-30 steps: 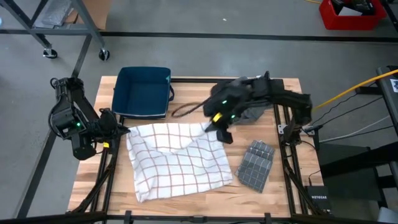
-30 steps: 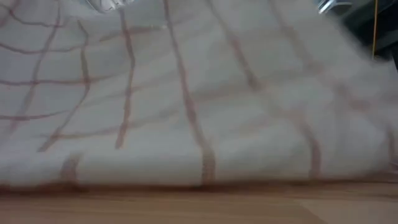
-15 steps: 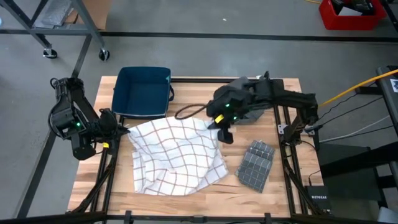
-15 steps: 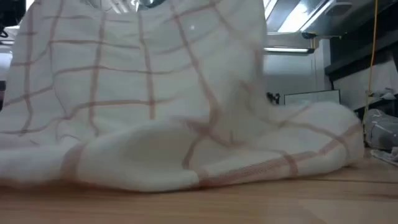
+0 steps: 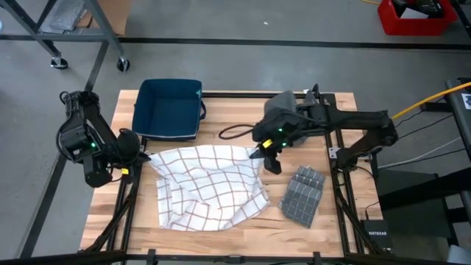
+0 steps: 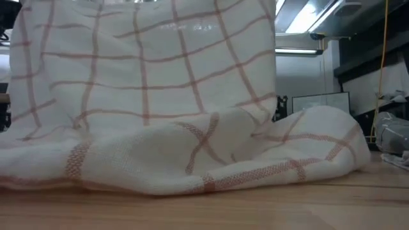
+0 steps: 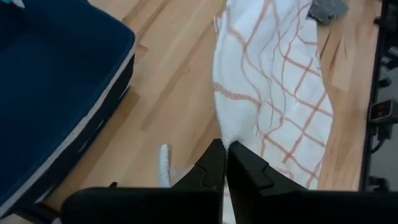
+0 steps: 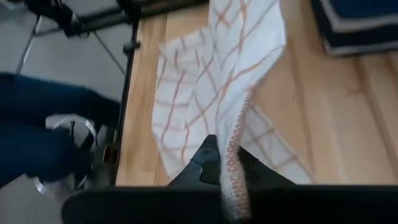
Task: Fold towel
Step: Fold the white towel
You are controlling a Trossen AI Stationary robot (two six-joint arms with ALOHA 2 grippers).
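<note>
A white towel (image 5: 210, 184) with red checks lies on the wooden table. Its far edge is raised between my two grippers, and its near part rests bunched on the wood (image 6: 192, 172). My left gripper (image 5: 141, 156) is shut on the far left corner. My right gripper (image 5: 259, 152) is shut on the far right corner. In the low view the raised part (image 6: 147, 70) hangs like a sheet. My left gripper pinches the towel's far left corner (image 7: 227, 138) between its two fingers, slanting down from the table's left side. The corner is lifted and the cloth runs away from it down to the table. My right gripper pinches the towel's far right corner at its hemmed edge (image 8: 235, 152) between its two fingers, slanting down from the table's right side. The hem runs between the fingers. The corner is lifted and the cloth hangs from it onto the table.
A dark blue bin (image 5: 171, 108) stands at the far left of the table. A folded grey cloth (image 5: 302, 193) lies near the right edge. A grey cloth (image 5: 298, 136) lies under my right arm.
My right gripper has sunk and gone a little toward the table's right edge with its corner. The towel's folded-over far right part has been drawn out, so the far edge now runs nearly straight between the grippers. The near part has bunched up.
</note>
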